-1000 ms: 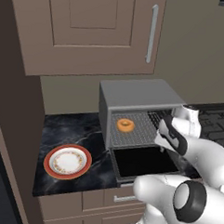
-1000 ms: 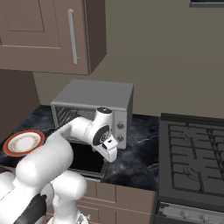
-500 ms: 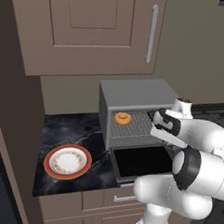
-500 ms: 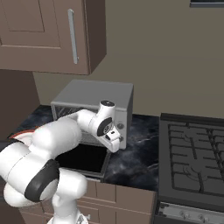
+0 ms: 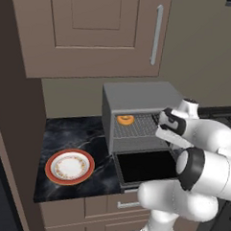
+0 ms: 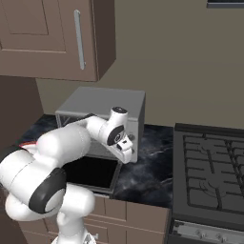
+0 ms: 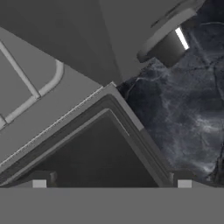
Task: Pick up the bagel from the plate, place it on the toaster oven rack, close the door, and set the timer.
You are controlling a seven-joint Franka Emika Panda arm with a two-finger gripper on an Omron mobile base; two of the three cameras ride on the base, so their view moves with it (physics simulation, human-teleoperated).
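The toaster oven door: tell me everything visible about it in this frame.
The door is a wide rectangular panel with a dark glass window in a grey metal frame. It is fully open, hinged at the bottom and lying flat, projecting from the toaster oven over the front edge of the dark marbled counter. In the hand view one corner shows against the counter. Nothing rests on it; the open pincer hangs above its right side, apart from it. Its handle cannot be made out.
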